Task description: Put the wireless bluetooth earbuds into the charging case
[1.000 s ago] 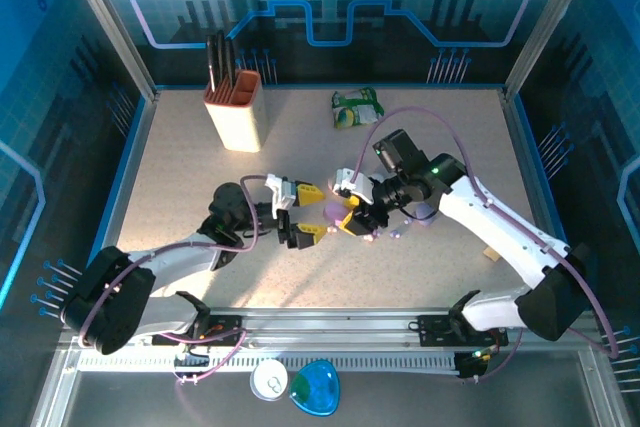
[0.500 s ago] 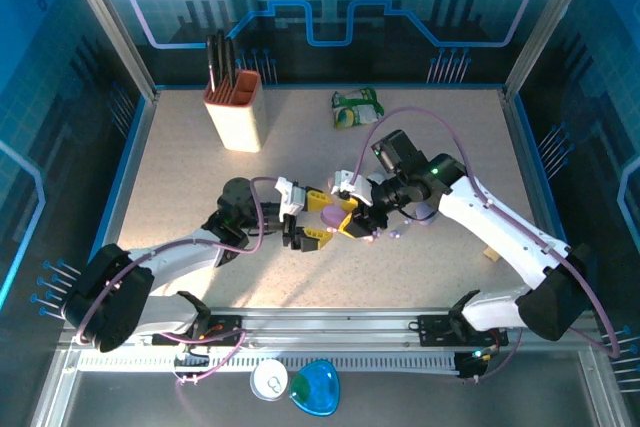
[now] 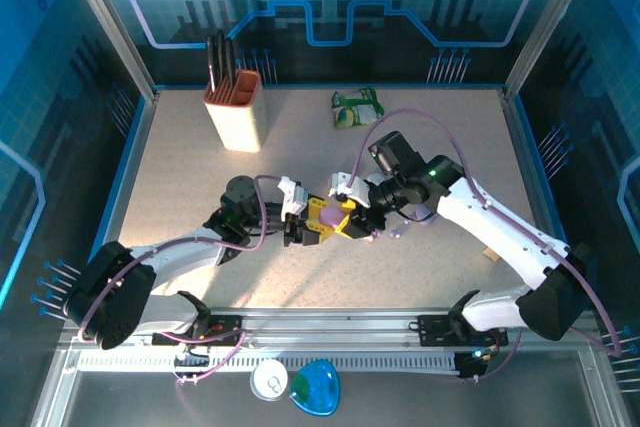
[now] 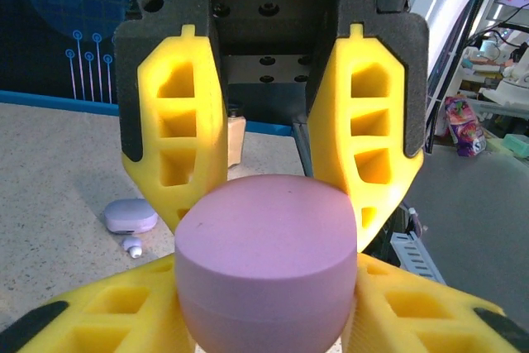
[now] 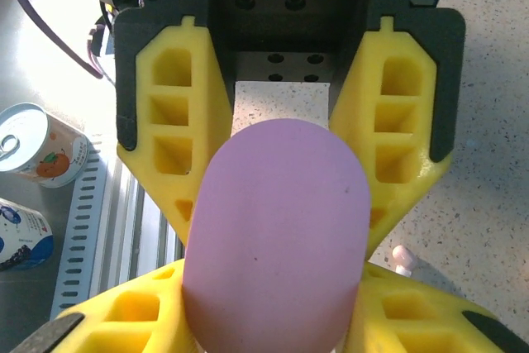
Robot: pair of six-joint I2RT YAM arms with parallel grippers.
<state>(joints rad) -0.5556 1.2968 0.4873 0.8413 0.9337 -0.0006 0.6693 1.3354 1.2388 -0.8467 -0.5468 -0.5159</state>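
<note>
**Both pincers on one pink case at mid-desk**

The speckled desk fills the cell floor; the left arm reaches in from 7 o'clock and the right arm from 4 o'clock, meeting near the centre; a knife block stands upright at 11 o'clock and a green packet lies at 12 o'clock, both well apart from the arms.

The left pincer and the right pincer face each other tip to tip; each is closed on the same pink charging case, its yellow fingers pressed against the case's sides, one pair crosswise to the other; the case's lid is down and it is held off the desk.

In the left wrist view a lilac case sits shut on the desk at 9 o'clock of the held case, and a white earbud lies just beside it at its 6 o'clock; in the right wrist view a pale pink earbud lies on the desk at 3 o'clock of the held case; two tins lie beyond the rail at 9 o'clock.
</note>
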